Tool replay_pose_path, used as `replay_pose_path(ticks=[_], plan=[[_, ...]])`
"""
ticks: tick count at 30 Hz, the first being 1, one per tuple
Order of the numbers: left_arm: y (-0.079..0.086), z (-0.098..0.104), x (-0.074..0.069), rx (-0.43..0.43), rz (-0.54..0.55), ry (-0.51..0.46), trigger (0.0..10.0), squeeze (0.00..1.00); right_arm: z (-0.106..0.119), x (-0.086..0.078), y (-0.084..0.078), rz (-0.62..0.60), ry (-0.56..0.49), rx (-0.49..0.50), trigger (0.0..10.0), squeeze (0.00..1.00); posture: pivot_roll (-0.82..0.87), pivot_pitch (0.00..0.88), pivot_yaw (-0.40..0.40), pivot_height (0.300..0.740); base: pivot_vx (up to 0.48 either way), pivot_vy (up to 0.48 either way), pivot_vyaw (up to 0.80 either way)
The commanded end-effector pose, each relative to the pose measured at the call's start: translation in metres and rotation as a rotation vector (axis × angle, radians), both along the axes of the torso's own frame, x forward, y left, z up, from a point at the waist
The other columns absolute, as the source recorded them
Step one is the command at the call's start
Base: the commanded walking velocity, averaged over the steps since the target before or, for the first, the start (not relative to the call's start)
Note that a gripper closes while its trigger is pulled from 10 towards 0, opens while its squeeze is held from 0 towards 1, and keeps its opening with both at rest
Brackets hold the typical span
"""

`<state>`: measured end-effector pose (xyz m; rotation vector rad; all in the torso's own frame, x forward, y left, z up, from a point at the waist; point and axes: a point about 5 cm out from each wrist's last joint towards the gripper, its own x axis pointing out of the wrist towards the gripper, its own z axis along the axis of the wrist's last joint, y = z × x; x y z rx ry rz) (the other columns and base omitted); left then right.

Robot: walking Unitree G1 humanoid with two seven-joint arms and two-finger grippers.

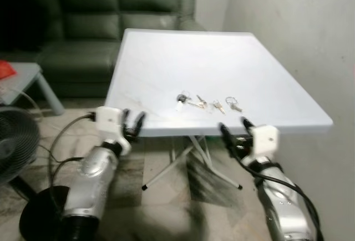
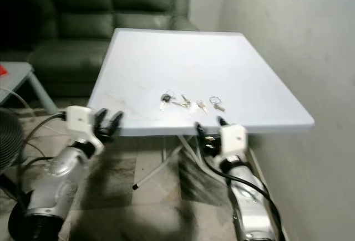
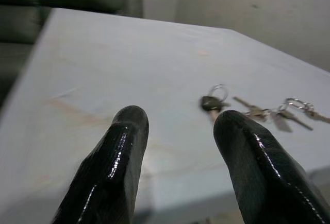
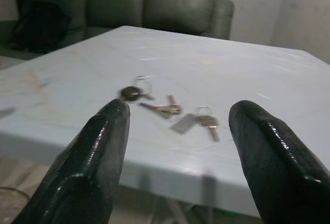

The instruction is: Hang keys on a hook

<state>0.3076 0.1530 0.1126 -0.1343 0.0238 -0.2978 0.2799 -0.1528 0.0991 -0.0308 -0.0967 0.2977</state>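
The keys (image 1: 206,103) lie scattered near the front edge of the white table (image 1: 166,58) (a dark sofa (image 1: 100,19) behind it). Left gripper (image 1: 133,123) and right gripper (image 1: 233,127) hover at that edge, fingers spread, empty.

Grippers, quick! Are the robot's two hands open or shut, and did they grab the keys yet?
Left gripper: open, holding nothing, at the table edge.
Right gripper: open, holding nothing, just short of the keys, which lie on the table.
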Motion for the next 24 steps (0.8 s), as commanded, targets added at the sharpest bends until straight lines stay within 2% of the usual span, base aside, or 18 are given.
replay_pose_path(ticks=[1,14,21,24], plan=[[-0.0109,0.0046,0.0015,0.002,-0.04,-0.017,10.0,0.0,0.0032,0.0001,-0.0078,-0.012,-0.014,-0.017,10.0,0.0,-0.11,0.0,-0.016,0.74,0.386,0.0,0.0],[-0.0103,0.0048,0.0013,0.003,-0.037,-0.017,10.0,0.0,0.0028,0.0008,-0.0063,0.004,-0.014,-0.026,10.0,0.0,-0.11,0.0,-0.021,0.74,0.383,0.0,0.0],[-0.0112,0.0048,0.0016,-0.009,-0.036,-0.015,10.0,0.0,0.0028,0.0007,-0.0057,0.015,-0.014,-0.035,10.0,0.0,-0.11,0.0,-0.021,0.74,0.293,0.371,0.0],[-0.012,0.0045,0.0015,-0.003,-0.035,-0.02,10.0,0.0,0.0025,0.0008,-0.0052,0.017,-0.013,-0.036,10.0,0.0,-0.11,0.0,-0.022,0.74,0.0,0.364,0.0]])
